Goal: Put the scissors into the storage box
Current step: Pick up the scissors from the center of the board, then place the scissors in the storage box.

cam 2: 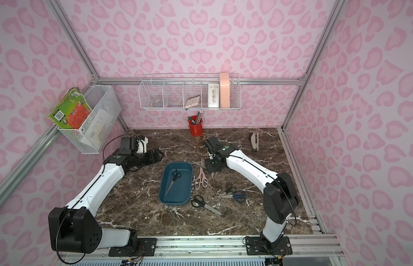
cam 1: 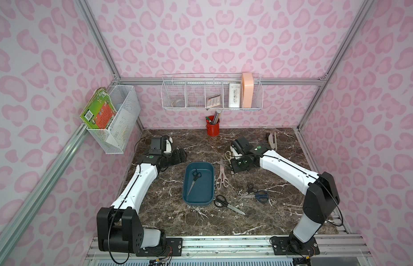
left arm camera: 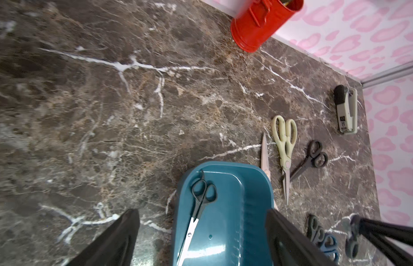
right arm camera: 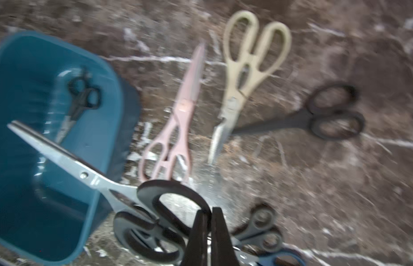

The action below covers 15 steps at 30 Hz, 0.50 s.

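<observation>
**Second pair of scissors on its way to the box**

In the right wrist view the right gripper (right arm camera: 209,210) has its fingers (right arm camera: 220,230) pinched almost together on one handle loop of the large black-handled scissors with bright steel blades (right arm camera: 92,179). The blades are closed. The long axis runs from the fingers across the wall of the shallow dark teal plastic storage box (right arm camera: 28,195), tips over its inside and handles outside.

Both top views disagree. There a similar black-handled pair (cam 1: 228,205) lies flat on the worktop (cam 1: 177,218) by the box's lower right corner, tips toward lower right. A slim black-handled pair (cam 1: 193,182) lies in the box at frame centre.

The left gripper (left arm camera: 202,210) stands wide and empty.

The step looks like the carry. The next move calls for bringing the handles over the box, lining the axis with its length, lowering and releasing.
</observation>
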Each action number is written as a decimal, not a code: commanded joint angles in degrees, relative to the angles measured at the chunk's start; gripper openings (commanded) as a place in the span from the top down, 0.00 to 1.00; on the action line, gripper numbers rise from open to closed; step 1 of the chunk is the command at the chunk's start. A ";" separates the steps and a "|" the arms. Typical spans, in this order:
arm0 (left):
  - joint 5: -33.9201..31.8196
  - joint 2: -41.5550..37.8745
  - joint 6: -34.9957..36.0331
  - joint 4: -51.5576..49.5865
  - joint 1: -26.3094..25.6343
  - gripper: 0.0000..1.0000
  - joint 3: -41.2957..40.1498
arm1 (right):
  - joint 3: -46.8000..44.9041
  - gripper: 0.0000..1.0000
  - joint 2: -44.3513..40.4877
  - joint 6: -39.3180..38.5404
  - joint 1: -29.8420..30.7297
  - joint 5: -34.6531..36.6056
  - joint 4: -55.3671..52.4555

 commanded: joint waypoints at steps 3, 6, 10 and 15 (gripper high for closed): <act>-6.26 -2.86 3.22 -2.06 1.50 0.09 0.72 | 11.43 1.00 10.13 1.34 8.13 0.92 -3.29; -9.01 -4.20 3.28 -2.12 2.10 0.09 0.16 | 17.38 1.00 15.81 0.71 10.42 1.54 -6.06; -10.04 -4.40 2.89 -2.43 3.02 0.09 0.24 | 21.73 1.00 20.65 0.17 12.64 0.63 -6.50; -11.13 -4.39 1.49 -2.81 4.36 0.08 0.15 | 24.91 1.00 24.98 0.53 14.65 0.22 -6.31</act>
